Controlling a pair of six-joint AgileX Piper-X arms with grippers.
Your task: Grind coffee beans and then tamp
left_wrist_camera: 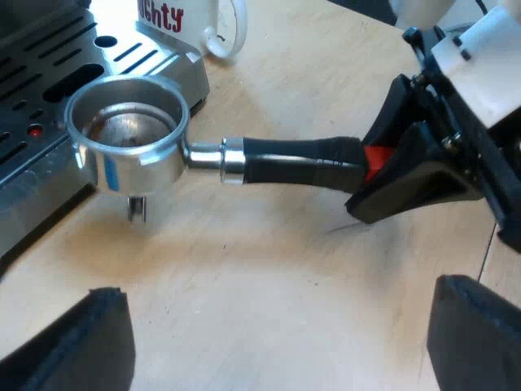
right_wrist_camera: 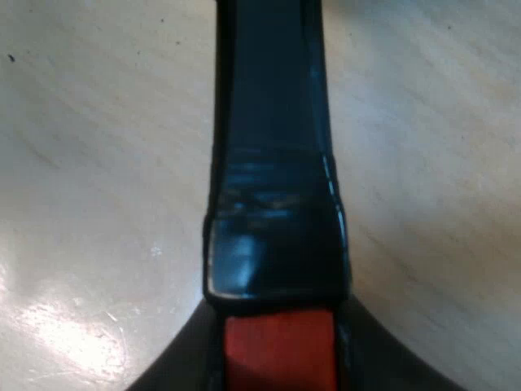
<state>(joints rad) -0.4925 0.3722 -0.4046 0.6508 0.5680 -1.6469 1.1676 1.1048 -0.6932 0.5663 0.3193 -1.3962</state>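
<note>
**Left wrist view**
- Left gripper: your left gripper (left_wrist_camera: 281,346) hangs over the wooden table (left_wrist_camera: 269,269), its fingers (left_wrist_camera: 89,342) spread wide with nothing between them.
- Holder: there's your holder (left_wrist_camera: 163,147), level, with its metal basket just beside the espresso machine (left_wrist_camera: 49,73). The basket shows bare metal inside. You can't tell whether it touches the table.
- Right gripper: your right gripper (left_wrist_camera: 373,167) is at the far end of the handle (left_wrist_camera: 297,159), with red showing between its fingers.
- Mug: a white mug (left_wrist_camera: 207,24) with red lettering stands against the machine.

**Right wrist view**
- Handle: it runs straight away from you over the table.
- Red end: the red end (right_wrist_camera: 278,350) sits squeezed between the two black fingers, so that claw is clamped on the holder.
</note>
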